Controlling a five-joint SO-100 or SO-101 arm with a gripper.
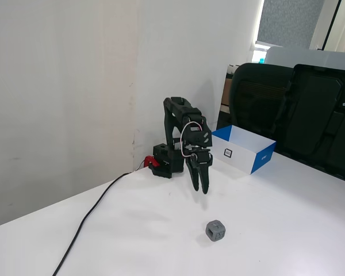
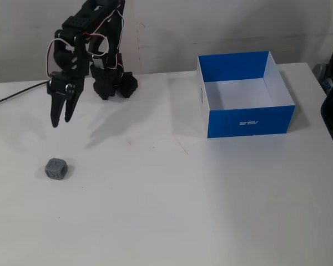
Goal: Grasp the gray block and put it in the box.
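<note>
The gray block [image 1: 216, 230] is a small dark-gray cube with holes in its faces, lying alone on the white table; it also shows in the other fixed view [image 2: 56, 169]. My gripper [image 1: 201, 188] hangs above the table, fingers pointing down and slightly parted, holding nothing. In a fixed view the gripper [image 2: 61, 121] sits behind and a little above the block, apart from it. The box [image 1: 263, 161] is blue outside with one white side bearing a small square mark; it stands to the right of the arm. It shows open-topped, white inside and empty in a fixed view [image 2: 250, 122].
The arm's base [image 1: 164, 161] stands by the wall at the table's back. A black cable [image 1: 92, 214] runs from it to the front left. Black chairs [image 1: 302, 109] stand behind the box. White tabletop [image 2: 211, 210] spreads between block and box.
</note>
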